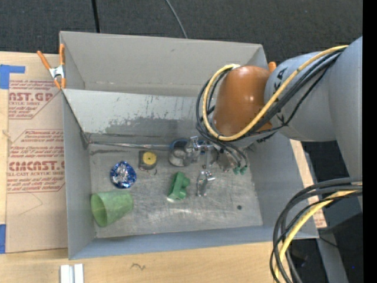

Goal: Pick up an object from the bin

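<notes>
We see the arm reaching into the grey metal bin from the right, its orange cover looped by yellow and black cables and hanging over the right half of the floor. Below the cover the gripper stands low over the bin floor, a little right of centre. Its metal parts run together from this side, so we cannot tell whether it is open or closed, and we see nothing held in it. Nearest to it is a small green piece, lying flat just beside the gripper on its left; we cannot say whether the two touch. The long axis of the piece runs nearly from the far wall to the near wall, tilted a little. Its broader end points toward the far wall and slightly right, and its narrower end, with a pale tip, points toward the near wall and slightly left. Beyond it sits a round metal ring, with a small yellow disc to the left of that. Further left lies a crumpled blue ball, and a green cup rests on its side in the near left corner, well apart from the gripper, broad end toward the left wall
</notes>
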You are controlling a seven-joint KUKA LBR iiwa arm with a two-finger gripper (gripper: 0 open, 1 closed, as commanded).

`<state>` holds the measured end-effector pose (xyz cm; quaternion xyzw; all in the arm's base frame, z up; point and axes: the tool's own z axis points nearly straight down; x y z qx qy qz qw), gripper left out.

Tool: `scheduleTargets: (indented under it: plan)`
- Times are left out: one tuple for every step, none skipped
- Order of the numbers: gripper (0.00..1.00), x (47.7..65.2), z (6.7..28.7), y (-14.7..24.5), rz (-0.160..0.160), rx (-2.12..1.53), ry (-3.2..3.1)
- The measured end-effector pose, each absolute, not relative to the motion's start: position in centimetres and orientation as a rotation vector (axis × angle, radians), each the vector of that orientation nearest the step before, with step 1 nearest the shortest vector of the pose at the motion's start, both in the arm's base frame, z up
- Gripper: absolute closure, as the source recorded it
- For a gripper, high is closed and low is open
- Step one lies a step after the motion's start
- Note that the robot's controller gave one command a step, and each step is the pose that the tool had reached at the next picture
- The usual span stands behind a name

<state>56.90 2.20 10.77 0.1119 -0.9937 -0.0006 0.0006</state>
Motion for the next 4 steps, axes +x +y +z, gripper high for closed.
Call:
scheduleTargets:
  plan:
    - [0.00, 54.1, 7.3, 4.8, 0.003, 0.582, -3.097]
    - [0.00, 54.2, 7.3, 6.3, 0.004, 0.578, -3.093]
    - [1.00, 54.2, 7.4, 6.3, 0.002, 0.578, -3.094]
    - [1.00, 55.6, 21.6, 1.5, 0.004, 0.823, -3.042]
